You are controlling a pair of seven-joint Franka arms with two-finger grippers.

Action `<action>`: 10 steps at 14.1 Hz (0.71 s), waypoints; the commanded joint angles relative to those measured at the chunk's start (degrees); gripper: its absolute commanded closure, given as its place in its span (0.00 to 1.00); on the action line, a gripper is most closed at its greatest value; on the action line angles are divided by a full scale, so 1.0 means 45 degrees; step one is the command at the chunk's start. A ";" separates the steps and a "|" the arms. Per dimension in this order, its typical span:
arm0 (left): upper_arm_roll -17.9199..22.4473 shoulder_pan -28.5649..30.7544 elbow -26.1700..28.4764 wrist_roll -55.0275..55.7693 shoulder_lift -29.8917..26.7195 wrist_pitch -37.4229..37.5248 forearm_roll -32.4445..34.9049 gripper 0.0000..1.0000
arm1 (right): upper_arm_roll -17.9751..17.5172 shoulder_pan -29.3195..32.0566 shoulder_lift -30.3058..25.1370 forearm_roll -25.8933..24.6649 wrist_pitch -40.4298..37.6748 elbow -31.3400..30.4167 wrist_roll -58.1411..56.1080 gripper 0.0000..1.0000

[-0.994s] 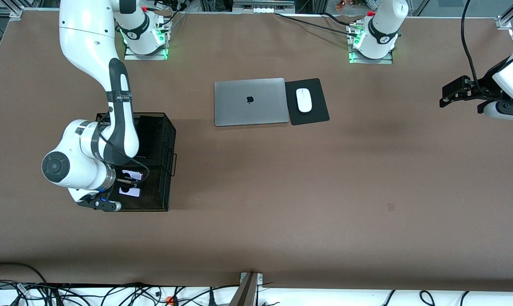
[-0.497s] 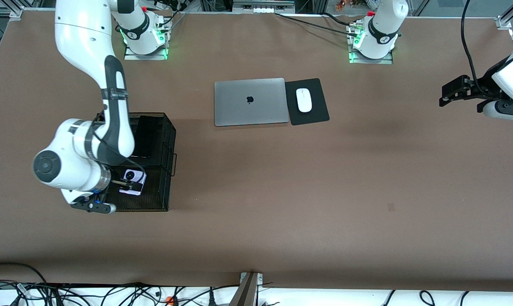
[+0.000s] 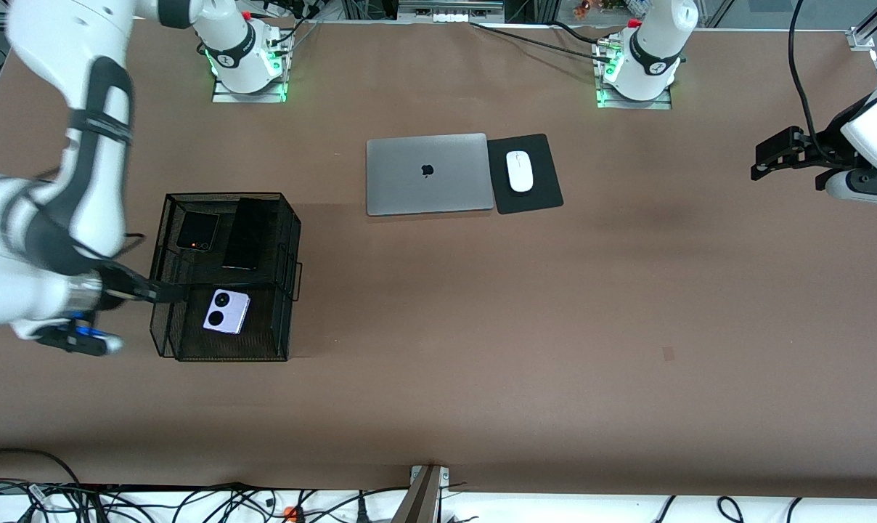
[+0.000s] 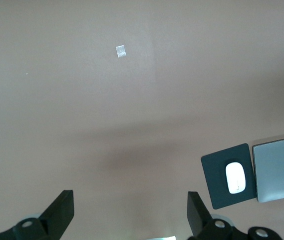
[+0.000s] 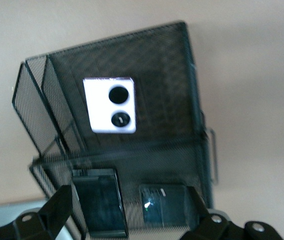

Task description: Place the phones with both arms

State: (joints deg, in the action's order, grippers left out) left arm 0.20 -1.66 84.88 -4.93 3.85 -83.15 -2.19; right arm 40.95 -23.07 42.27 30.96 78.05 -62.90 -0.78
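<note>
**Op 1:** Phones first: all 3 sit in the black mesh basket (image 3: 290, 240) toward the right arm's end of the table. I see the lilac-white phone (image 3: 226, 311) in the compartment nearer the front camera, the black flip phone (image 3: 197, 231) and the black slab phone (image 3: 245, 234) side by side in the farther one.

**Op 2:** And the right gripper (image 3: 164, 292)?

**Op 1:** Its fingers are spread wide with nothing between them. It is up in the air over the basket's edge, and the arm bends in from outside the basket.

**Op 2:** Left side?

**Op 1:** I have the left gripper (image 3: 761, 163) waiting over bare table (image 3: 482, 327) at its own end, fingers fully apart, holding nothing. Its wrist view shows the white mouse (image 4: 235, 178) on the black pad (image 4: 216, 192) beside the silver laptop (image 4: 279, 170).
</note>
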 commanded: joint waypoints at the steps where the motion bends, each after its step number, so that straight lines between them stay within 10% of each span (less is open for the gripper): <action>1: -0.0065 0.0016 0.0064 0.0119 -0.0250 0.0118 0.0272 0.00 | -0.0115 0.1315 -0.0076 0.1143 -0.1968 0.1340 0.0288 0.01; 7: -0.0045 0.0016 0.0045 0.0119 -0.0250 0.0216 0.0272 0.00 | -0.0056 0.1612 -0.1245 0.1227 -0.2443 0.1517 0.0369 0.00; 10: -0.0026 0.0016 0.0045 0.0158 -0.0250 0.0216 0.0272 0.00 | -0.0831 0.1591 -0.1268 -0.0466 -0.2112 0.1555 0.0369 0.00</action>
State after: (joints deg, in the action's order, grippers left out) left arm 0.24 -1.62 84.88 -4.82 3.58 -82.93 -2.19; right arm 40.46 -16.29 37.21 33.24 68.02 -56.15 -0.05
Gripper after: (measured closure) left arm 0.000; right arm 0.000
